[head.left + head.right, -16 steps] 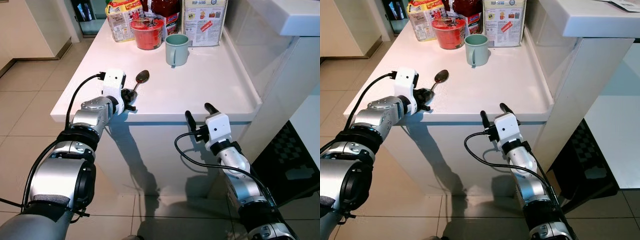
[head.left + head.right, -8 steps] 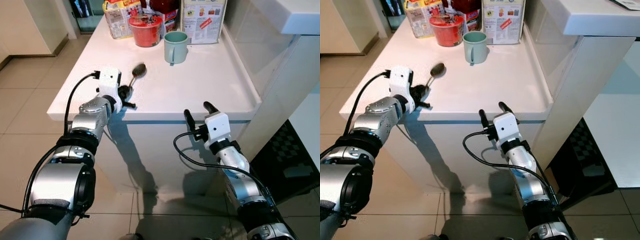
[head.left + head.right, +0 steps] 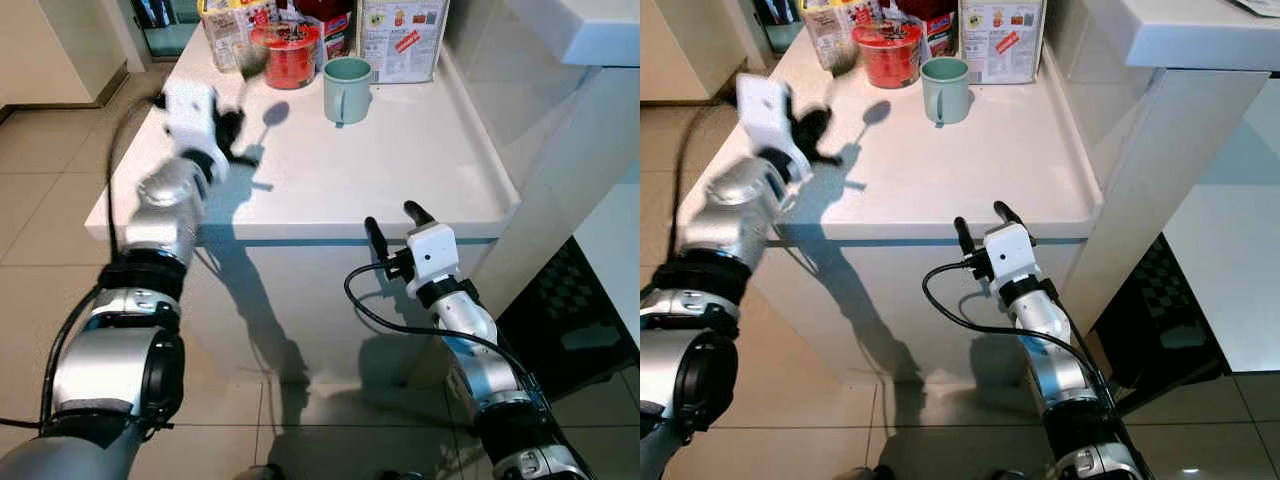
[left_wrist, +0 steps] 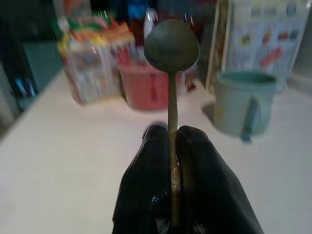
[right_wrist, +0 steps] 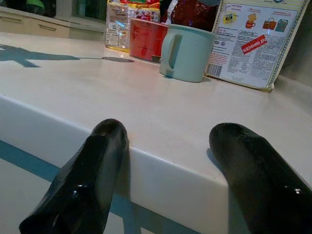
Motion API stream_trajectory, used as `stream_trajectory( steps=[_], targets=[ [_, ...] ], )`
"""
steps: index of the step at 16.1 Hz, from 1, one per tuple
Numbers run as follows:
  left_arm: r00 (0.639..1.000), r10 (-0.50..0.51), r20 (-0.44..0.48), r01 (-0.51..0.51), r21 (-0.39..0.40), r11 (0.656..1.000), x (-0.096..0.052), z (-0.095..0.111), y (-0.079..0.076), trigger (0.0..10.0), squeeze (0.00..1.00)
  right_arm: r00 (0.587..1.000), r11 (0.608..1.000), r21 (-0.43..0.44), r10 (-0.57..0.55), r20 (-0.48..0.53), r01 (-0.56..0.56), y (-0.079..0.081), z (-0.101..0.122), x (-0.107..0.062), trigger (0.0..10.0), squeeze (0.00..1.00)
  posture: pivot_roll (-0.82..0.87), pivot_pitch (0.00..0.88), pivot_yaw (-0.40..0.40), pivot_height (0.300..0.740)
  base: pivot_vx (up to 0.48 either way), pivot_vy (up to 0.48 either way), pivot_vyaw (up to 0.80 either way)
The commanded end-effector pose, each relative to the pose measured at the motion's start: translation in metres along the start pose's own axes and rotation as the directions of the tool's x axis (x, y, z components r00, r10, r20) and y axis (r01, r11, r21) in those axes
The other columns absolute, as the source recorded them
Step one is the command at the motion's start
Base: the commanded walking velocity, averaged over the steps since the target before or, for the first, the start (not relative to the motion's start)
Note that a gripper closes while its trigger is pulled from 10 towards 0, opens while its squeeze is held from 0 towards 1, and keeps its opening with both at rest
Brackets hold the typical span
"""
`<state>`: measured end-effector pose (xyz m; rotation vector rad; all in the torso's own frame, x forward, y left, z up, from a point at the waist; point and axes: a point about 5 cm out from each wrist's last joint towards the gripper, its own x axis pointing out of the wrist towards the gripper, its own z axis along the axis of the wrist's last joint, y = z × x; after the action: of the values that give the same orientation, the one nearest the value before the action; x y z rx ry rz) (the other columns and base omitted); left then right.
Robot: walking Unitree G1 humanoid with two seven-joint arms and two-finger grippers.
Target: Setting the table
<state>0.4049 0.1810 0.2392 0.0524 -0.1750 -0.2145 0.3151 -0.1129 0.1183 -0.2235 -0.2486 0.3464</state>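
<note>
The left gripper (image 3: 232,125) has swung up and away from the table's near edge, lifting the spoon (image 4: 171,48) clear of the white table (image 3: 400,170); it now blurs in the upper left of the frame, fingers pinched on the thin metal handle, round bowl pointing toward the pale green mug (image 3: 346,89) and red tub (image 3: 286,56). The lifting looks underway. The right gripper (image 3: 392,226) waits at the glossy front edge, fingers spread.
</note>
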Motion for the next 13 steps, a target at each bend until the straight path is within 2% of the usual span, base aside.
stream_trajectory(
  steps=[1, 2, 3, 5, 7, 13],
  targets=[
    [0.999, 0.013, 0.039, -0.013, 0.003, 1.000, -0.002, 0.007, 0.004, 0.0, 0.00, 0.995, 0.999, 0.020, 0.031, -0.091, -0.029, 0.007, -0.015, -0.003, 10.0, 0.00, 0.06, 0.096, 0.057, 0.740, 0.000, 0.000, 0.00],
    [0.997, 0.001, 0.078, 0.000, -0.017, 1.000, -0.004, 0.014, 0.005, 0.0, 0.00, 0.997, 1.000, 0.017, 0.027, -0.079, -0.026, 0.006, -0.014, 0.000, 10.0, 0.00, 0.07, 0.090, 0.050, 0.740, 0.000, 0.000, 0.00],
    [0.996, 0.018, 0.090, -0.018, 0.001, 1.000, -0.006, 0.016, 0.008, 0.0, 0.00, 0.998, 1.000, 0.011, 0.007, -0.054, -0.007, 0.003, -0.009, 0.004, 10.0, 0.00, 0.08, 0.086, 0.047, 0.740, 0.000, 0.000, 0.00],
    [0.996, 0.035, 0.080, -0.035, 0.006, 0.999, -0.010, 0.013, 0.011, 0.0, 0.00, 1.000, 1.000, -0.018, -0.009, -0.010, 0.009, -0.001, 0.000, 0.009, 10.0, 0.00, 0.08, 0.080, 0.040, 0.740, 0.000, 0.000, 0.00],
    [0.997, 0.048, 0.063, -0.048, -0.006, 0.999, -0.013, 0.008, 0.014, 0.0, 0.00, 1.000, 1.000, -0.024, -0.010, -0.008, 0.010, -0.003, 0.001, 0.011, 10.0, 0.00, 0.08, 0.079, 0.037, 0.740, 0.000, 0.000, 0.00],
    [0.998, 0.057, 0.025, -0.056, -0.020, 0.998, -0.021, -0.008, 0.012, 0.0, 0.00, 0.997, 0.998, -0.052, -0.027, 0.069, 0.030, -0.012, 0.014, -0.005, 10.0, 0.00, 0.05, 0.068, 0.020, 0.740, 0.000, 0.000, 0.00]
  ],
)
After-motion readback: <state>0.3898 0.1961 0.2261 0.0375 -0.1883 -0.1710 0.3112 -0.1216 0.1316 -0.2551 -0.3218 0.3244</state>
